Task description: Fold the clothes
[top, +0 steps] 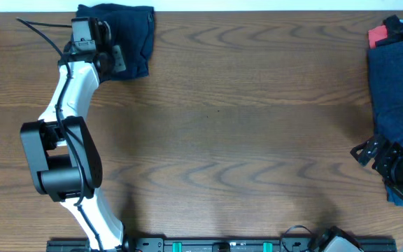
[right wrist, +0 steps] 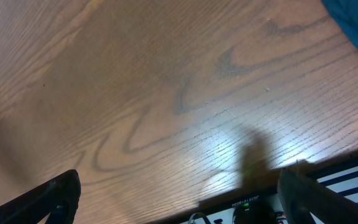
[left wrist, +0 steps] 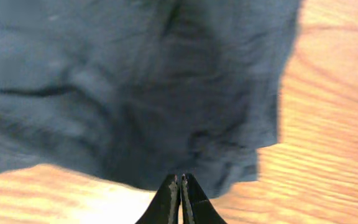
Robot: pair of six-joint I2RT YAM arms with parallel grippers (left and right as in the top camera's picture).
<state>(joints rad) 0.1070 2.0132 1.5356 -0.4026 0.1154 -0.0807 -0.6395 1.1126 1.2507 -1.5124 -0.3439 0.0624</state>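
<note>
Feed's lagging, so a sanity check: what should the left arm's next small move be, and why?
Probably raise the left gripper a little, straight up off the dark navy garment. Its fingers are shut at the garment's edge with no cloth visibly pinched, and the garment lies compactly at a far corner of the table, so it looks placed.

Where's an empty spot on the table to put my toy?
The wide bare wood in the middle of the table, between the left arm and the blue clothes pile. It's crowded top left, where the left gripper is at the navy cloth, and along the right edge by the right gripper.
</note>
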